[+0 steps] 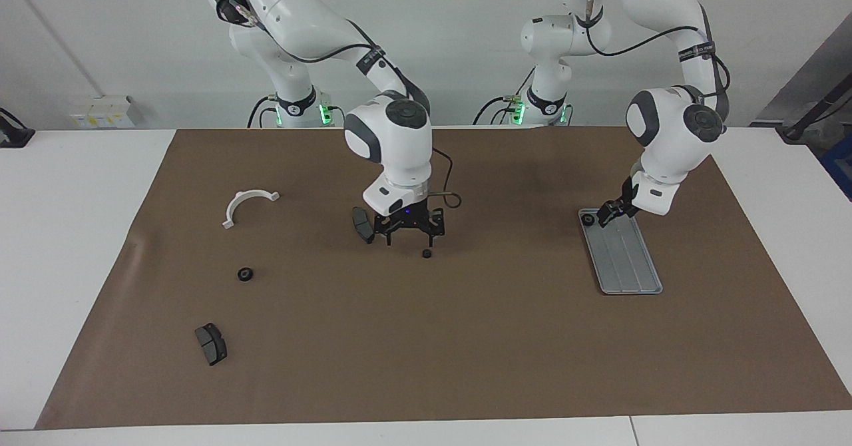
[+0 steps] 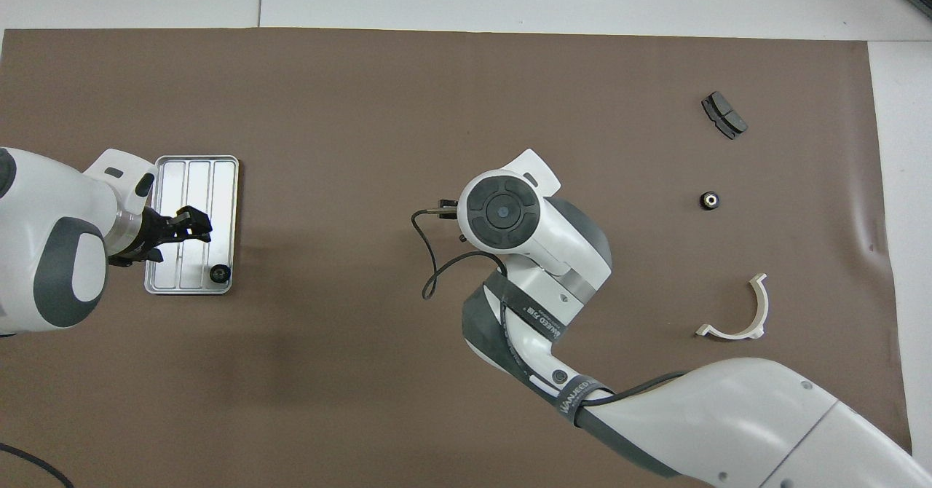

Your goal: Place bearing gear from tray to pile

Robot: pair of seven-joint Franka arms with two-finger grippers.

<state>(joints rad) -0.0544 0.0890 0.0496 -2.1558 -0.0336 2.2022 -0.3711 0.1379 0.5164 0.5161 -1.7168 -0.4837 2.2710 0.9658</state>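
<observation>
A black bearing gear (image 1: 587, 219) (image 2: 218, 274) lies on the grey ridged tray (image 1: 626, 259) (image 2: 196, 182), in the corner nearest the robots. My left gripper (image 1: 609, 212) (image 2: 195, 226) hangs just above that end of the tray, beside the gear, open and empty. The pile is spread out at the right arm's end: a white half-ring (image 1: 246, 201) (image 2: 735, 313), a dark brake pad (image 1: 211, 343) (image 2: 724, 115) and a small black gear (image 1: 245, 274) (image 2: 709, 199). My right gripper (image 1: 407, 229) is open over the middle of the mat.
A second brake pad (image 1: 363, 224) lies beside the right gripper, and another small black gear (image 1: 426, 253) sits just below it; the right arm's wrist hides both from above. Everything rests on a brown mat (image 1: 466, 339).
</observation>
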